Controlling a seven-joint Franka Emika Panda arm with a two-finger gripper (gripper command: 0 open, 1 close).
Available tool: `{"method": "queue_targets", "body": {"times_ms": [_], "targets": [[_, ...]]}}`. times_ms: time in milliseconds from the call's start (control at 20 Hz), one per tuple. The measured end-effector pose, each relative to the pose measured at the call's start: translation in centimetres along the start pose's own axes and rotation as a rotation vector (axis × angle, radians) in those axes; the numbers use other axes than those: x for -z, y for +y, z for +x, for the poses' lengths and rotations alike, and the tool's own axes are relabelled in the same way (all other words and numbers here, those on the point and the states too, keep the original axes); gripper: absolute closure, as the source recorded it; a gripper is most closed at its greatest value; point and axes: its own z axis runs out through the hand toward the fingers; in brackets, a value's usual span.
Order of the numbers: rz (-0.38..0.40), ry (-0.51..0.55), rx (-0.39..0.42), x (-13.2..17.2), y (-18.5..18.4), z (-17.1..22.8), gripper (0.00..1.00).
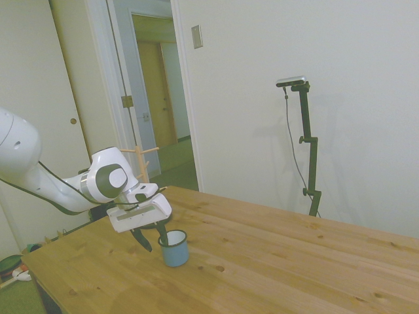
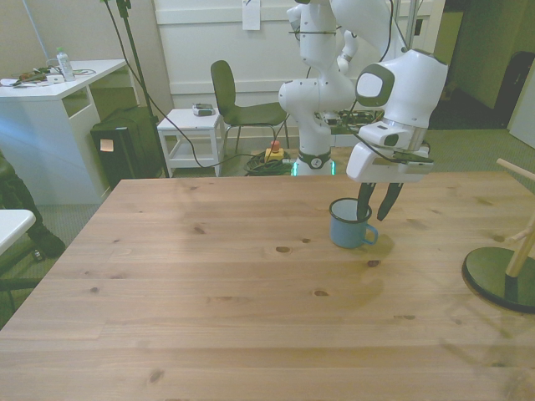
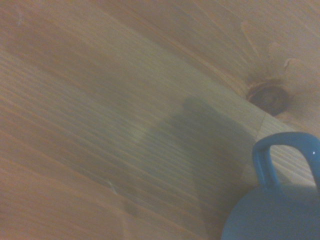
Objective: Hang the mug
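This looks like a robotics lab set up in an office-type room. Beyond the wooden worktop stand a white desk, an office chair and a small white cart, with cables lying on the carpeted floor. Plain white walls and an open doorway close off the space.

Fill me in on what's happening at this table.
The white arm's gripper is open and lowered over the light-blue mug, which stands upright on the wooden table. One finger dips inside the rim, the other sits outside. The wooden peg rack waits at the front view's right edge; nothing hangs on it yet.
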Motion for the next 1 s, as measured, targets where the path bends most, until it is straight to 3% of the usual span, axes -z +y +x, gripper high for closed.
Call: {"method": "queue_targets", "body": {"times_ms": [1000], "targets": [[0.005,0.005,-0.023,0.25,-0.11,-0.19,1.0]]}}
